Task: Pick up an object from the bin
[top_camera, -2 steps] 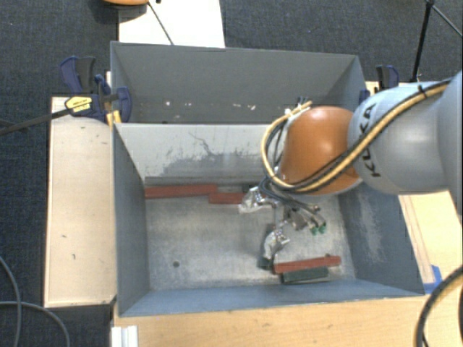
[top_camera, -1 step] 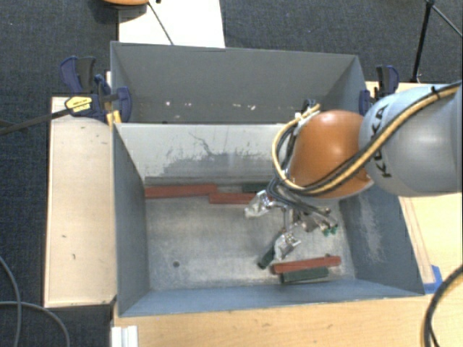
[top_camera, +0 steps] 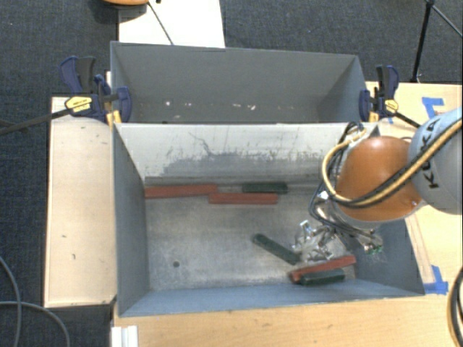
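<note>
Gripper (top_camera: 315,243) sits between flat green strip (top_camera: 272,246) and reddish bar (top_camera: 327,267)

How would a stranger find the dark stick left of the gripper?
In the grey bin, look at the front right, where the gripper hangs. Just left of it a dark green stick lies slanted on the floor, unlike the red stick nearer the front wall.

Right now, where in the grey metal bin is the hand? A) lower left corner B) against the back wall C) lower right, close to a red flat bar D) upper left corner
C: the hand is at the lower right, close by the red flat bar and a dark green flat bar.
</note>
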`<state>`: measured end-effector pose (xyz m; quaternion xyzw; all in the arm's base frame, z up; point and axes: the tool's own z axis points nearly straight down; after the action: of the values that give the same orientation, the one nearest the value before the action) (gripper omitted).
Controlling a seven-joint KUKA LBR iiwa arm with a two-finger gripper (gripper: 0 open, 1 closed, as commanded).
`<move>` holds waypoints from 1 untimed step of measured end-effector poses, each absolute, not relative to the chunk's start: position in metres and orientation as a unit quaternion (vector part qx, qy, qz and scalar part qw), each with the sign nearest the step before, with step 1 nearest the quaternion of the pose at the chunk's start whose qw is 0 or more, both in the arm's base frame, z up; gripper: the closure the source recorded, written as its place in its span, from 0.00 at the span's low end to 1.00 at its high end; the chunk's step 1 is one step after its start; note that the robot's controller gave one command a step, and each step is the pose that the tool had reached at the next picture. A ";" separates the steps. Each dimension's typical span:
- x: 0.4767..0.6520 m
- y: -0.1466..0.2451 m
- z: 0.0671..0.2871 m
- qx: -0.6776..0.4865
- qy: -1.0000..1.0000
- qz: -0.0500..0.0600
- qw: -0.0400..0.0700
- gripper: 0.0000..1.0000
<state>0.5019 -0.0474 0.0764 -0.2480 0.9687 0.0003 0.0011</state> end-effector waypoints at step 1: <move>0.505 -0.046 0.079 -0.247 0.969 0.000 0.007 0.00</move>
<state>0.5053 -0.0456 0.0788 -0.2472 0.9689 0.0000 0.0074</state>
